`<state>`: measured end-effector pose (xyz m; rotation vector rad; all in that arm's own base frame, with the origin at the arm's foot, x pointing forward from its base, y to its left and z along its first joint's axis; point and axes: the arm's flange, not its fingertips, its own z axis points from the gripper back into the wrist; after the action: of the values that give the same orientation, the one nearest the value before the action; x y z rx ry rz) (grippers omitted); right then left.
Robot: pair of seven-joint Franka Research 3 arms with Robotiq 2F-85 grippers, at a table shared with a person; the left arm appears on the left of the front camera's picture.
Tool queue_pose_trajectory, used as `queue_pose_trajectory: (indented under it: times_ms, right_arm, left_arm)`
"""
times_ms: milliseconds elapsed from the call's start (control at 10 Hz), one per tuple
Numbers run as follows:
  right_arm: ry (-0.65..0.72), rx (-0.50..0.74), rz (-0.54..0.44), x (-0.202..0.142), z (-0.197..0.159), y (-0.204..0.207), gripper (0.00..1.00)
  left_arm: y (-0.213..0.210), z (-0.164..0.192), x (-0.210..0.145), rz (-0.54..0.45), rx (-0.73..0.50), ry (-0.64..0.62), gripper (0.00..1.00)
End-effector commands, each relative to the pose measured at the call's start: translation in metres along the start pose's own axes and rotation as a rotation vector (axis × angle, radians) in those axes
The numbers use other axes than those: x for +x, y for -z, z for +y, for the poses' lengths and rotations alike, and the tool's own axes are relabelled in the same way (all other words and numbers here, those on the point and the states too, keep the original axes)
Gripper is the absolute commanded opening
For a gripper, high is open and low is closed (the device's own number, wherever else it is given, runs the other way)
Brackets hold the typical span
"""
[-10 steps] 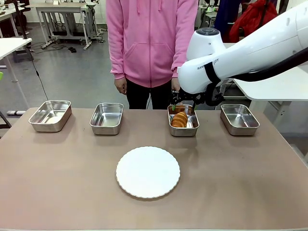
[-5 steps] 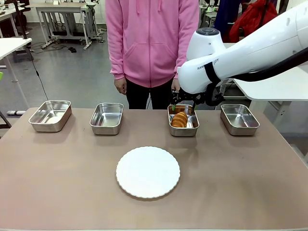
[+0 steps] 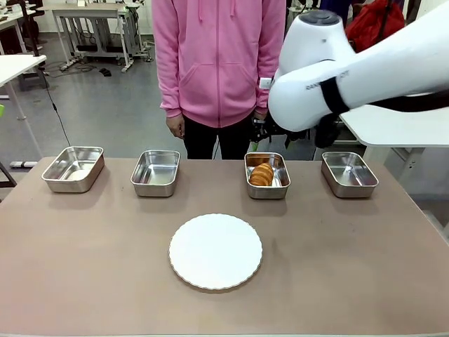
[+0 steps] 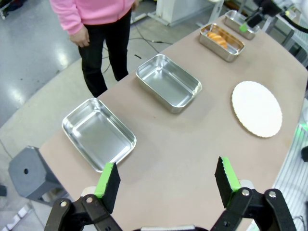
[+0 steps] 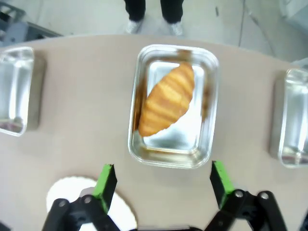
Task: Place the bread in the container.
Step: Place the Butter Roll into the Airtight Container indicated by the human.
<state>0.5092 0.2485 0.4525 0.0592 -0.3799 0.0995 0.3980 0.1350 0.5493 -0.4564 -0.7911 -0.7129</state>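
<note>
Right fingers point(image 5: 161, 180) spread wide, empty; the bread point(image 5: 167, 99) lies in the container point(image 5: 208, 77) just beyond their tips. Left fingers point(image 4: 167, 178) spread too.

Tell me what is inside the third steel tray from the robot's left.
The croissant lies diagonally inside that tray, alone, with bare steel around it. The tray floor directly beneath the croissant is covered.
</note>
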Motion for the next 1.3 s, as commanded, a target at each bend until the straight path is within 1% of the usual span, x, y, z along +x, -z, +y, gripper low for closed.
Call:
queue_pose_trajectory:
  times_ms: [0, 200, 300, 500, 600, 700, 800, 1200]
  right_arm:
    - [-0.006, 0.007, -0.057, -0.059, -0.014, -0.028, 1.00]
    - [-0.025, 0.003, -0.070, -0.102, -0.025, -0.042, 1.00]
    - [-0.035, 0.023, -0.074, -0.128, -0.031, -0.043, 1.00]
    - [-0.016, 0.068, -0.089, -0.166, -0.042, -0.047, 1.00]
    - [-0.027, 0.077, -0.072, -0.176, -0.046, -0.044, 1.00]
    - [-0.031, 0.086, -0.068, -0.180, -0.047, -0.040, 1.00]
    - [0.000, 0.025, -0.069, -0.155, -0.034, -0.043, 1.00]
    - [0.000, 0.025, -0.069, -0.155, -0.034, -0.043, 1.00]
  left_arm:
    - [0.000, -0.001, 0.000, -0.001, 0.000, 0.003, 1.00]
    - [0.000, -0.001, 0.000, -0.001, 0.000, 0.003, 1.00]
    - [0.000, -0.001, 0.000, -0.001, 0.000, 0.003, 1.00]
    - [0.000, -0.001, 0.000, -0.001, 0.000, 0.003, 1.00]
    - [0.000, -0.001, 0.000, -0.001, 0.000, 0.003, 1.00]
    - [0.000, -0.001, 0.000, -0.001, 0.000, 0.003, 1.00]
    - [0.000, -0.001, 0.000, -0.001, 0.000, 0.003, 1.00]
    - [0.000, -0.001, 0.000, -0.001, 0.000, 0.003, 1.00]
